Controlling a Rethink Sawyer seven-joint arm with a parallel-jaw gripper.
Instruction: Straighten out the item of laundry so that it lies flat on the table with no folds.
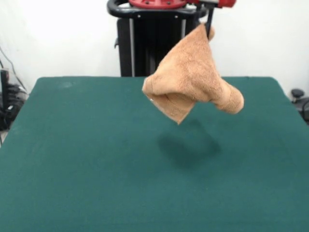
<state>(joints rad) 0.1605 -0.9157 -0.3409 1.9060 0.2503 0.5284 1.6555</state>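
Note:
The light orange-tan terry towel (190,77) hangs in the air above the dark green table (72,159), bunched and folded, with its lowest corner clear of the cloth. Its shadow lies on the table below it. My gripper (208,26) is at the towel's top corner, near the picture's top edge, and is shut on that corner. Only thin dark fingers (211,24) show above the towel. The red arm runs along the top edge.
The robot's black pedestal (145,43) stands behind the table's far edge. Dark equipment sits off the table's left side (7,96) and right side (299,99). A white wall is behind.

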